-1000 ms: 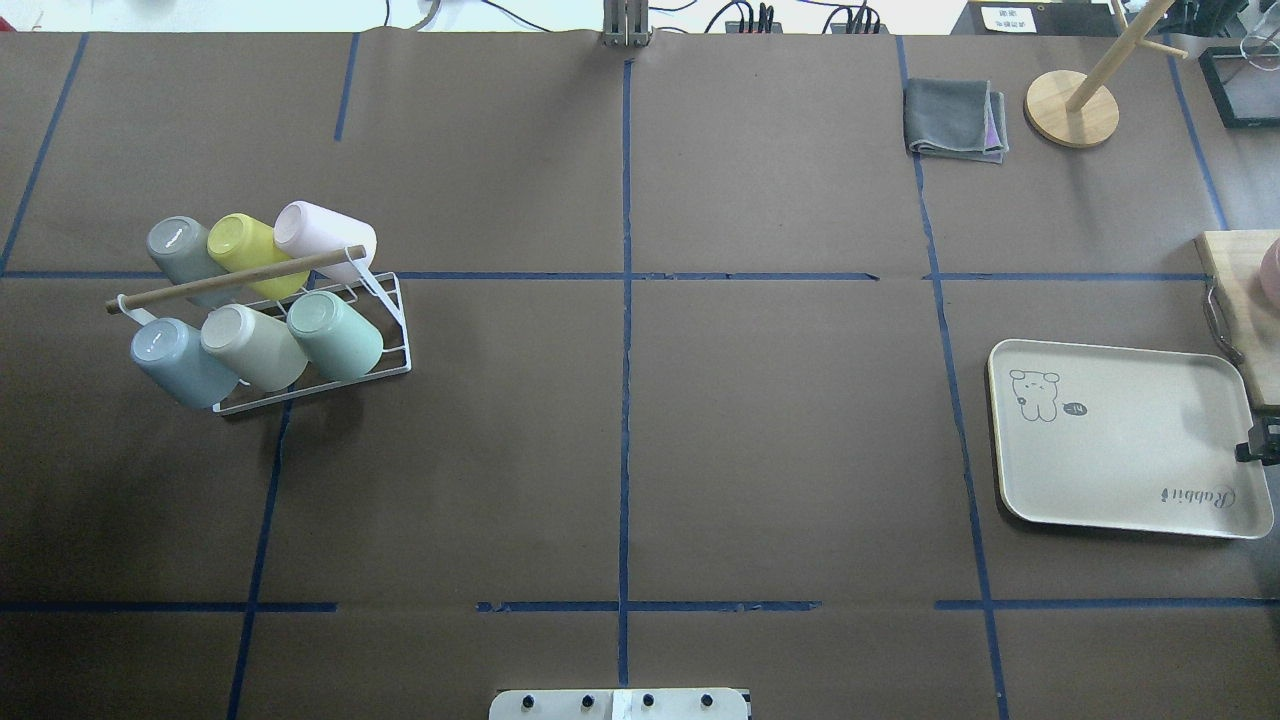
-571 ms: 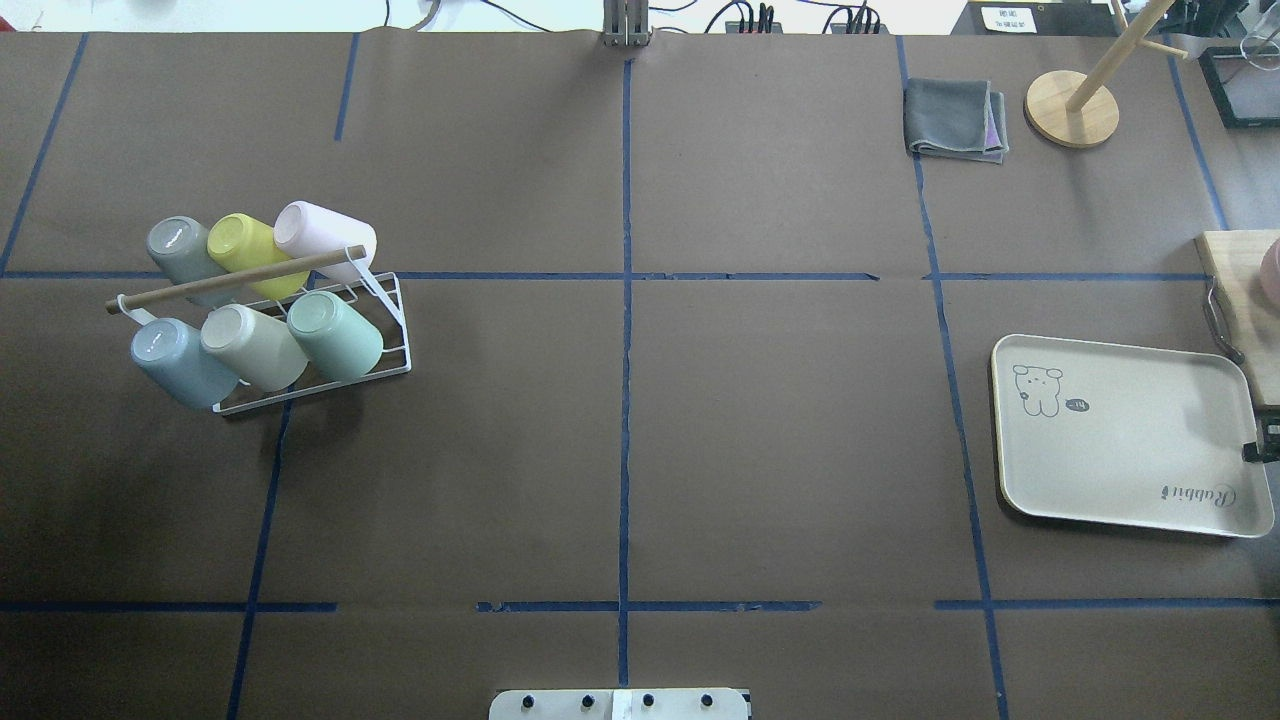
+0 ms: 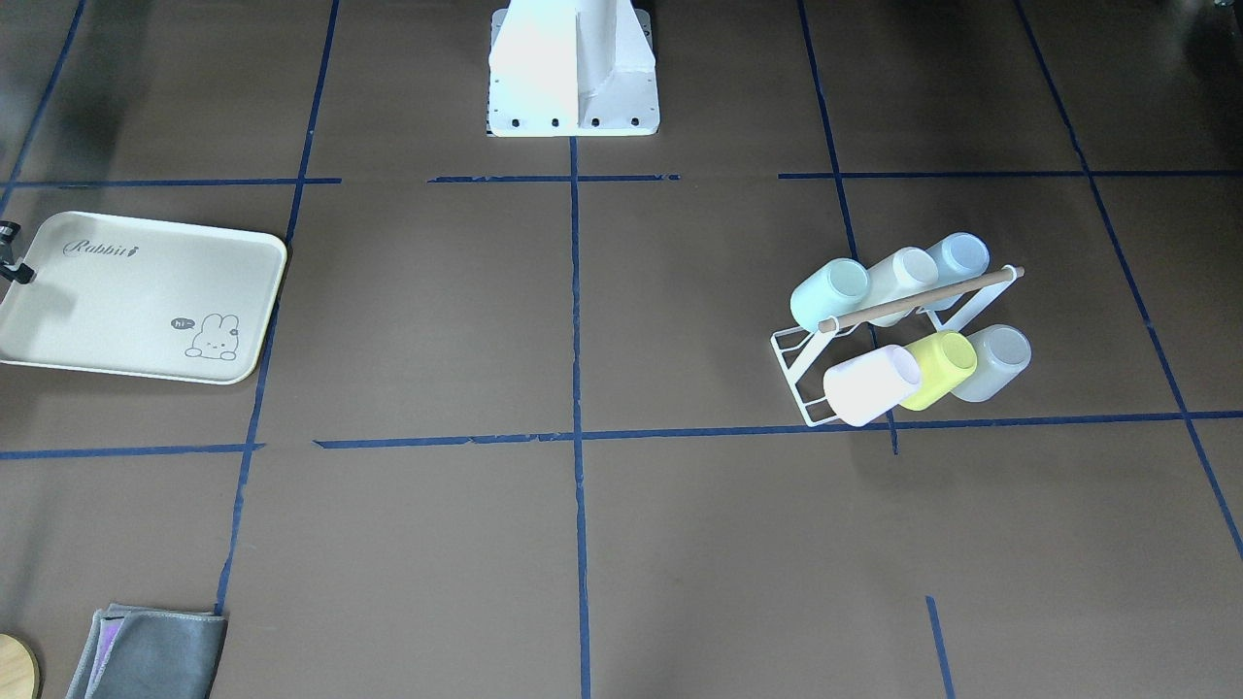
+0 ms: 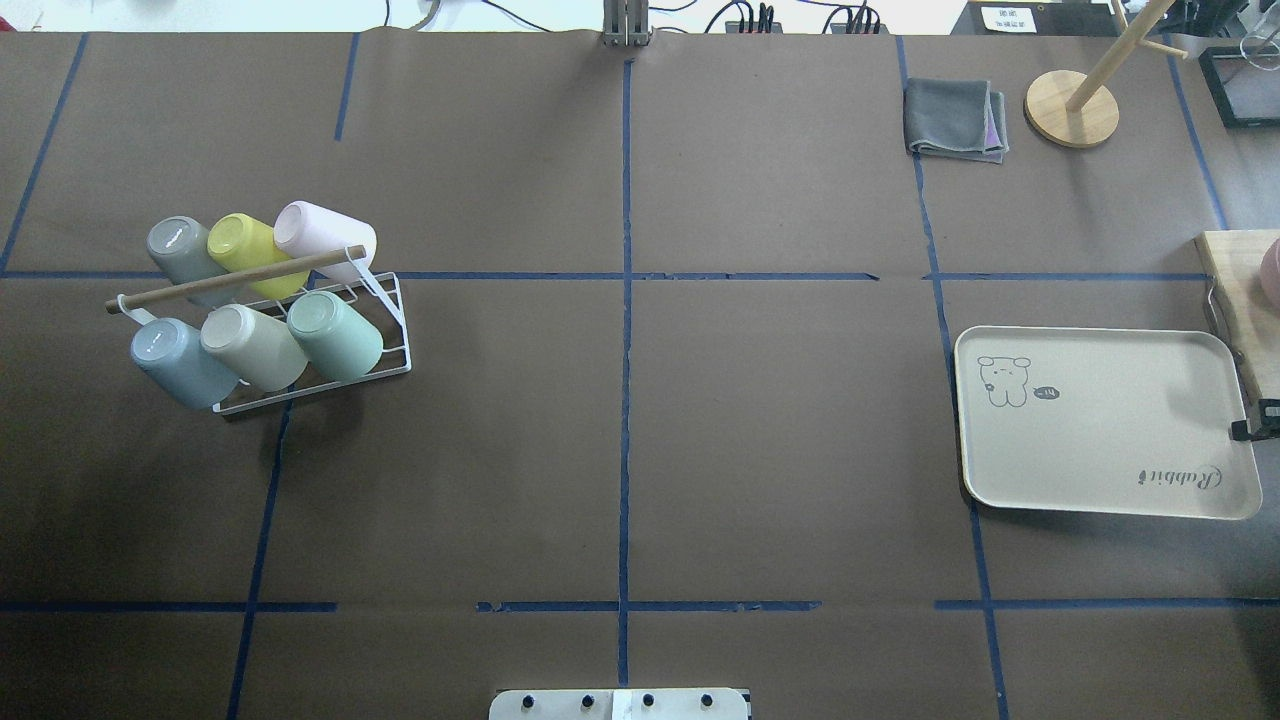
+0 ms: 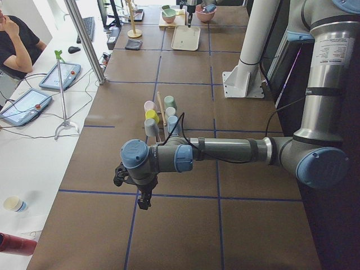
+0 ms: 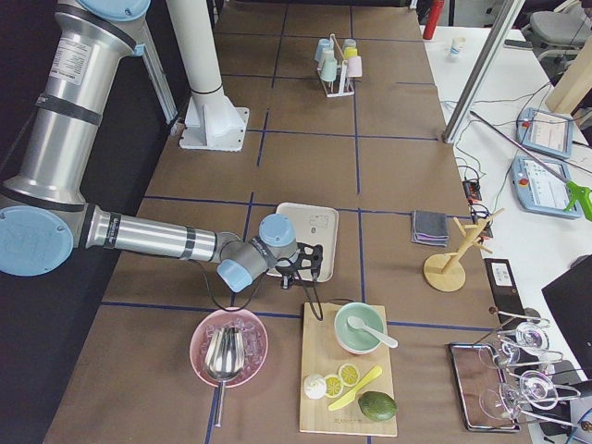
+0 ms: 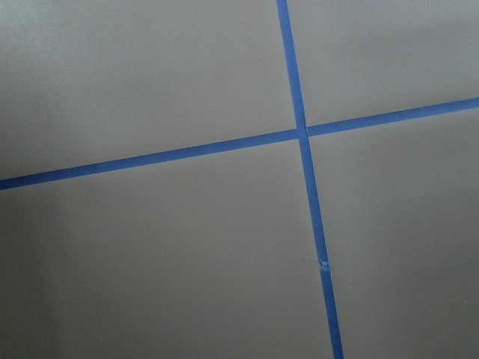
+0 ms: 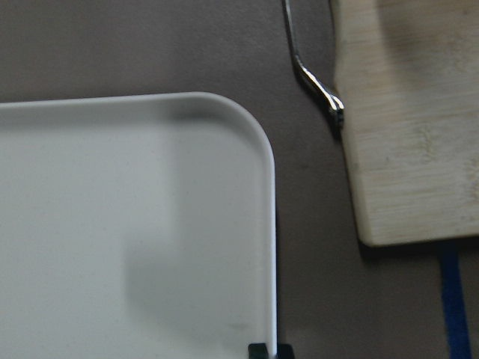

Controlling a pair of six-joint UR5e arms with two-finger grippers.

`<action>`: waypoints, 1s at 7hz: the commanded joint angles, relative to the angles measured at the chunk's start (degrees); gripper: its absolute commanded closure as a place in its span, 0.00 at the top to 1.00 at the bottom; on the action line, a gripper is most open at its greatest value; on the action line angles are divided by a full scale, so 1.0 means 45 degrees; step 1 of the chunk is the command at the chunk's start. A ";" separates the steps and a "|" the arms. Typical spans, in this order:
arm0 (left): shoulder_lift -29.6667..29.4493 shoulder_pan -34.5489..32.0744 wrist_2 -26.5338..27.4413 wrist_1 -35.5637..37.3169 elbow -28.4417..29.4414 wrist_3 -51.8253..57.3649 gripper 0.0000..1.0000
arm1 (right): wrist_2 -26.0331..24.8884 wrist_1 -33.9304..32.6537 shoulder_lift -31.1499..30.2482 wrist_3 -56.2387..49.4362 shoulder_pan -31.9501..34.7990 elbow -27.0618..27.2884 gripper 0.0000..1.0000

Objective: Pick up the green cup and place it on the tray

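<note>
The green cup [image 4: 335, 335] lies tilted on a white wire rack [image 4: 390, 330] at the table's left, at the right end of the near row. It also shows in the front view [image 3: 828, 294] and the left side view [image 5: 170, 102]. The cream tray [image 4: 1100, 440] is at the table's right, its right end raised, also seen from the front [image 3: 117, 301]. My right gripper [image 4: 1255, 428] is at the tray's right rim, and in the right wrist view [image 8: 268, 350] its tips pinch that rim. My left gripper [image 5: 143, 198] hangs over bare table far from the rack; I cannot tell whether it is open.
The rack also holds grey, yellow [image 4: 245, 245], pink, blue-grey and beige cups under a wooden bar. A wooden board [image 4: 1240, 290] lies right of the tray. A folded grey cloth [image 4: 955, 120] and a wooden stand [image 4: 1072, 105] lie at the far right.
The tray has slid toward the table's middle and turned square to the table edge. My right gripper moved with its rim. The cups have not moved.
</note>
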 commanded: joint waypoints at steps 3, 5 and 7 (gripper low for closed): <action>-0.0053 -0.0020 0.0000 0.0015 0.0000 -0.0006 1.00 | 0.2024 -0.0136 0.0610 0.0177 0.2188 0.1211 0.00; -0.0054 -0.0020 0.0000 0.0015 0.0000 -0.0006 1.00 | 0.2082 -0.0604 0.2421 0.2411 0.1762 0.1444 0.00; -0.0015 -0.0020 -0.0019 0.0015 0.0000 0.0013 1.00 | 0.1404 -0.0645 0.4492 0.5323 -0.0437 0.1602 0.00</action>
